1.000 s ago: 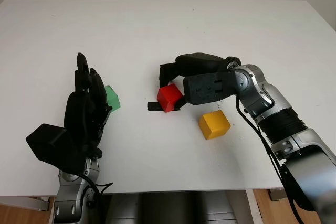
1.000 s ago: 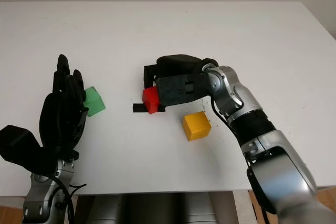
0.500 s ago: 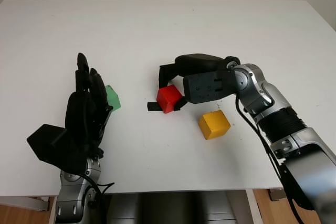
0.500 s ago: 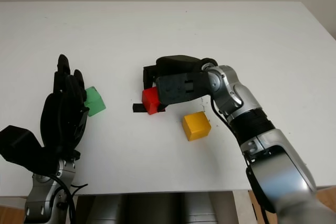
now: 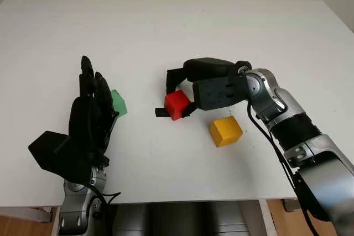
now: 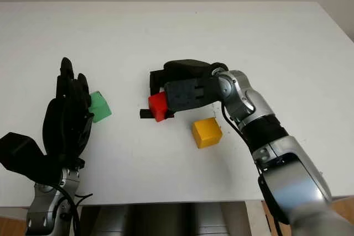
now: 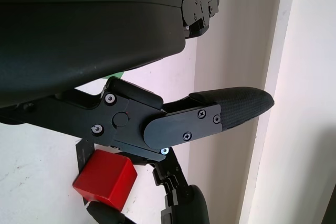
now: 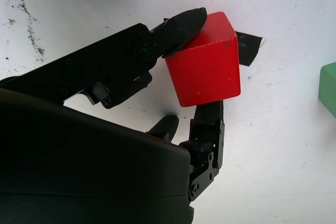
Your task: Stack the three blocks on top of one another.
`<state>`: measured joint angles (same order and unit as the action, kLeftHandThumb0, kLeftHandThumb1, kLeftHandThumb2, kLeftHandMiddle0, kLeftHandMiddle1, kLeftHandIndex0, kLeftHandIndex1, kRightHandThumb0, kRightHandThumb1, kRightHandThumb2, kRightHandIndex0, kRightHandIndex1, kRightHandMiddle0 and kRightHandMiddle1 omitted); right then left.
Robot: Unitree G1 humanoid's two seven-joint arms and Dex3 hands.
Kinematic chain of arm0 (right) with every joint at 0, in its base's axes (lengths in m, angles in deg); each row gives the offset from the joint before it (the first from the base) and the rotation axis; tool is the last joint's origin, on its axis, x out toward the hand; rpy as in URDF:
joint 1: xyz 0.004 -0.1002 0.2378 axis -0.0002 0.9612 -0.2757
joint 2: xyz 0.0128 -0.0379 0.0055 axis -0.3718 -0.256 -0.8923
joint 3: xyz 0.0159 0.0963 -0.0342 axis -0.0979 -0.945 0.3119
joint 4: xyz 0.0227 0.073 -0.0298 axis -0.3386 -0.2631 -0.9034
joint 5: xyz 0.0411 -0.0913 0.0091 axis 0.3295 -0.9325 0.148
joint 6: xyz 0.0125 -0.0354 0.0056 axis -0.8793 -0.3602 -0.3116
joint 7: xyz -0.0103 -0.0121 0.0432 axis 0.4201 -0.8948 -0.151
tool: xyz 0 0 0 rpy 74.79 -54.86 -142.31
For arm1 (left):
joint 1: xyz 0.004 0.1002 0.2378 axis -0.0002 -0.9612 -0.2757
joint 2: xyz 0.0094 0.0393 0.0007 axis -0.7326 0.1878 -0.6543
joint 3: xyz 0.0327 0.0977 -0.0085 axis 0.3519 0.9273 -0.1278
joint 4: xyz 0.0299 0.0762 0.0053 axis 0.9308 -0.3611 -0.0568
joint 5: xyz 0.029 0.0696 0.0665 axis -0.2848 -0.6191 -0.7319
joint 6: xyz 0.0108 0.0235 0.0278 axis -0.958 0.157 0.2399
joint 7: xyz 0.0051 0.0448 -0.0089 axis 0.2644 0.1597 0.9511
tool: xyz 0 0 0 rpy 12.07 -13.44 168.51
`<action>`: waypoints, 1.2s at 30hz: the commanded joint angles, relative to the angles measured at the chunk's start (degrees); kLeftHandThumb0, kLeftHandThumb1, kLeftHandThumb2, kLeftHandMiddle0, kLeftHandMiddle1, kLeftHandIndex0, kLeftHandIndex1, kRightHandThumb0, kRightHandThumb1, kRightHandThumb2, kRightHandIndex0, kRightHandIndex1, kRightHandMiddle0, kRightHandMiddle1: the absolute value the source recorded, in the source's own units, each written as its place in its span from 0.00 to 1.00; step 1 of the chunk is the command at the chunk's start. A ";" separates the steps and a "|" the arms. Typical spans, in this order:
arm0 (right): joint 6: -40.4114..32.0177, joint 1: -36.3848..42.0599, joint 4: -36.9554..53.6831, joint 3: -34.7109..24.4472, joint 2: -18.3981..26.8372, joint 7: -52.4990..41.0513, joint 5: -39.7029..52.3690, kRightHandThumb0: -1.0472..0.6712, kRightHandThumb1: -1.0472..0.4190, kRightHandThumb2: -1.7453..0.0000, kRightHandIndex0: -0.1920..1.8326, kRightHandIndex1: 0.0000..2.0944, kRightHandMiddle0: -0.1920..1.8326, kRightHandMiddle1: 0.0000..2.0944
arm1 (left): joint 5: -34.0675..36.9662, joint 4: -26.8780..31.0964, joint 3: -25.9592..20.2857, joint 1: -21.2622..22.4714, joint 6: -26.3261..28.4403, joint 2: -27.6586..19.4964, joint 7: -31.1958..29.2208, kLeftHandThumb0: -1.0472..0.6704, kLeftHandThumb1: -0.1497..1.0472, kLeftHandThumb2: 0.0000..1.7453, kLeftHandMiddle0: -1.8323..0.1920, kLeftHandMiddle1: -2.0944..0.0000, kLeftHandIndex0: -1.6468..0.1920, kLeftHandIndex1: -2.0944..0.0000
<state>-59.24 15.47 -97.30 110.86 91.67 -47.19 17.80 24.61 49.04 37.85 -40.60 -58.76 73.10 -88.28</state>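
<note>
Near the table's middle, my right hand [image 5: 180,95] is shut on the red block [image 5: 177,104]. In the right wrist view one finger [image 8: 181,23] presses the top of the red block [image 8: 207,64] and another finger [image 8: 207,127] presses from the opposite side. The block is slightly tilted, at or just above the table surface. The yellow block [image 5: 225,131] sits on the table just right of and nearer than the red one. The green block [image 5: 118,103] lies at the left, partly hidden behind my left hand [image 5: 91,111], which is open and held upright.
A small black tape mark [image 5: 161,113] lies on the white table [image 5: 177,31] beside the red block. The table's front edge runs well below the yellow block, and its right edge is at the far right.
My right hand and the red block have shifted very slightly to the left. The left hand, green block and yellow block have stayed put.
</note>
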 commanded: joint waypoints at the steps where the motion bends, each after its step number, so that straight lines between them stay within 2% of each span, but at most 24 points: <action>1: 0.80 -0.40 -0.32 0.43 -1.06 0.19 0.38 0.33 0.05 0.97 0.20 0.35 0.27 0.80 | -0.12 -0.33 0.15 -0.56 -0.22 0.28 0.05 0.17 1.00 0.37 1.00 1.00 1.00 1.00; 11: 1.90 -0.13 -2.48 -0.18 -2.02 0.74 1.92 0.32 0.05 0.97 0.17 0.38 0.24 0.77 | -0.17 -0.14 0.12 -0.66 0.05 0.36 0.32 0.17 1.00 0.36 1.00 1.00 1.00 1.00; 13: 2.43 -0.02 -3.12 -0.77 -2.13 0.59 3.21 0.29 0.07 0.97 0.14 0.39 0.16 0.72 | -0.16 -0.20 0.16 -0.66 -0.09 0.26 0.20 0.17 1.00 0.36 1.00 1.00 1.00 1.00; 14: 2.75 -0.01 -3.31 -0.91 -2.07 0.59 3.60 0.27 0.08 0.97 0.12 0.37 0.13 0.66 | -0.06 -0.23 0.13 -0.64 -0.05 0.15 0.05 0.17 1.00 0.36 1.00 1.00 1.00 1.00; 16: 3.31 -0.03 -3.52 -0.90 -1.84 0.75 3.94 0.26 0.08 0.97 0.11 0.35 0.11 0.58 | -0.01 -0.27 0.10 -0.60 0.00 0.03 -0.10 0.17 1.00 0.37 1.00 1.00 1.00 1.00; 17: 3.57 0.00 -3.44 -0.90 -1.68 0.83 3.98 0.24 0.09 0.97 0.10 0.33 0.09 0.50 | -0.08 -0.28 0.09 -0.60 0.01 0.01 -0.08 0.17 1.00 0.37 1.00 1.00 1.00 1.00; 20: 3.71 0.11 -3.02 -0.90 -1.32 1.03 3.71 0.21 0.10 0.97 0.10 0.28 0.11 0.32 | -0.08 -0.44 -0.02 -0.50 -0.07 0.05 0.02 0.17 1.00 0.37 1.00 1.00 1.00 1.00; 27: 1.31 0.17 0.60 -1.27 1.32 -1.50 3.11 0.15 0.10 0.97 0.06 0.11 0.10 0.09 | 0.05 -0.12 -0.08 -0.59 0.31 -0.20 -0.23 0.17 1.00 0.36 1.00 1.00 1.00 1.00; 30: 0.67 0.48 3.02 -2.23 3.14 -3.06 3.87 0.12 0.11 0.97 0.05 0.07 0.07 0.05 | 0.32 -0.14 -0.23 -0.78 0.14 -0.37 -0.60 0.17 1.00 0.36 1.00 1.00 1.00 1.00; 36: -3.79 3.17 12.50 -8.21 8.89 -7.97 9.16 0.13 0.10 0.97 0.03 0.04 0.05 0.03 | 0.47 0.52 -0.53 -0.98 0.88 -0.70 -1.01 0.17 1.00 0.36 1.00 1.00 1.00 1.00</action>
<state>-62.29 17.53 -87.02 104.21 98.96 -54.59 26.04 25.20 49.03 37.27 -40.71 -58.30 72.69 -89.16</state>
